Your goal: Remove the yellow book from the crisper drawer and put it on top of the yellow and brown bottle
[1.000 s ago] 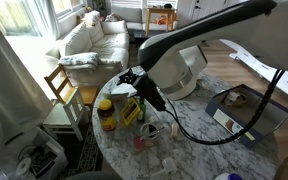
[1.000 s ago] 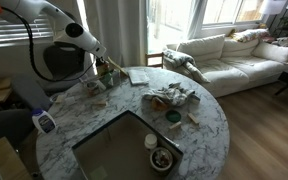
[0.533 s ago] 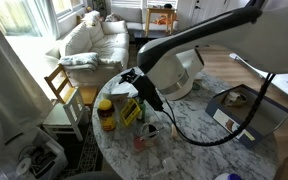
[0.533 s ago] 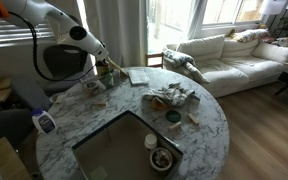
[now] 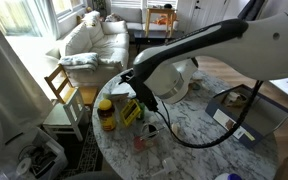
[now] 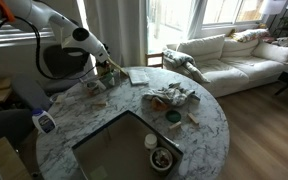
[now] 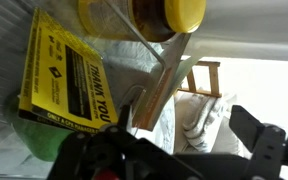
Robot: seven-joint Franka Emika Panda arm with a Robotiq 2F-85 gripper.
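Jaws spread wide, the gripper (image 7: 179, 135) hovers by the upright yellow book (image 7: 166, 85), not lifted yet; yellow-lidded jar (image 5: 105, 112) waits bare.

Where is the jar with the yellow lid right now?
In an exterior view, the yellow and brown bottle stands on the marble table near its edge by the wooden chair, beside the bright yellow printed item.
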